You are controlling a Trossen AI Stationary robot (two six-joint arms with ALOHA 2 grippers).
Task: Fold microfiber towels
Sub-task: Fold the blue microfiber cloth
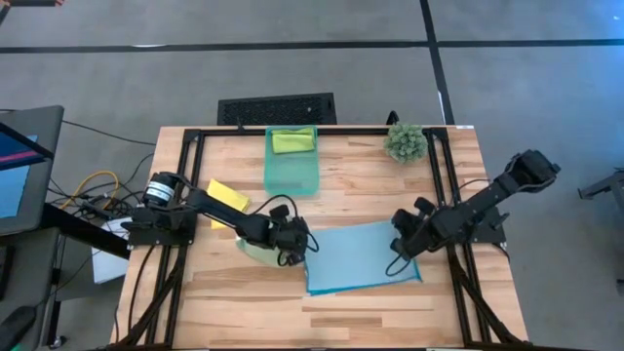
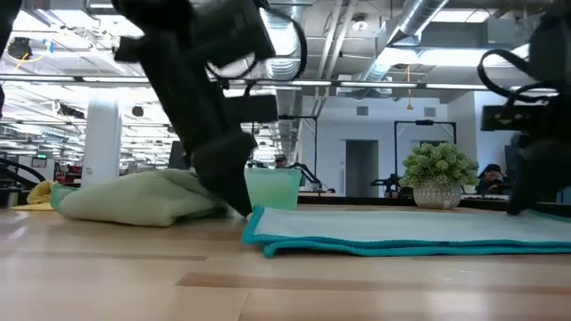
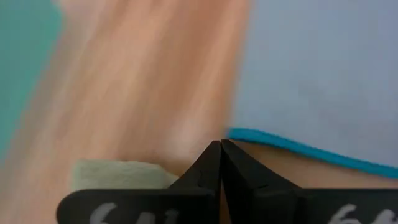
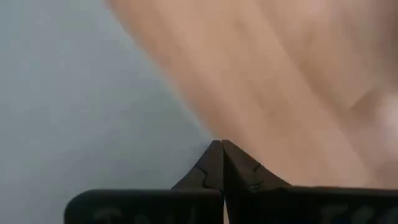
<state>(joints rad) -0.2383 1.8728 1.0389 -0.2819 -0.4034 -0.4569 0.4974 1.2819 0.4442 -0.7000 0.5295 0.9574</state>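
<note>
Pinching shut at opposite edges of the flat light blue towel [image 1: 363, 256], apparently without cloth, left gripper [image 1: 292, 244] and right gripper [image 1: 405, 244] risk lifting empty; pale green towel [image 1: 255, 250] bunched beside its left edge may snag.

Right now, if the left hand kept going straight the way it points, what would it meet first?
Probably the light blue towel. The left hand, shut, sits at bare wood just short of the towel's teal hem, so that near edge likely comes first, though depth is unclear.
</note>
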